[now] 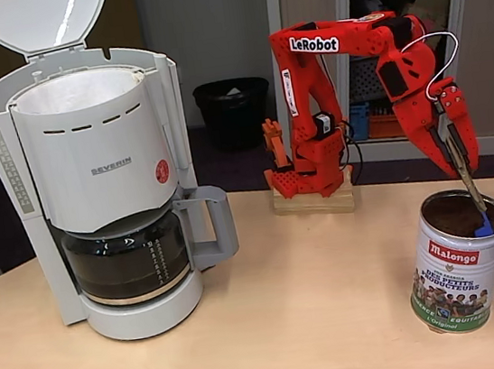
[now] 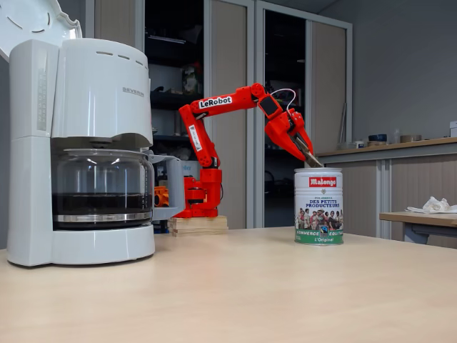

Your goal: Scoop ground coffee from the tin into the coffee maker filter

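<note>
The silver Malongo tin (image 1: 457,268) stands at the table's right, also seen in the other fixed view (image 2: 318,207). Dark brown ground coffee (image 1: 451,212) fills it near the rim. My red gripper (image 1: 458,157) (image 2: 308,155) hangs just above the tin, pointing down, shut on the thin handle of a scoop. The scoop's blue end (image 1: 483,228) dips into the grounds at the tin's right inner wall. Far left, the white Severin coffee maker (image 1: 104,167) (image 2: 93,107) has its lid up. The white paper filter (image 1: 79,88) lines its basket.
A glass carafe (image 1: 128,259) (image 2: 100,189) with dark liquid sits under the basket. The arm's base rests on a wooden block (image 1: 315,201) at the table's far edge. A black bin (image 1: 233,109) stands on the floor behind. Bare tabletop lies between machine and tin.
</note>
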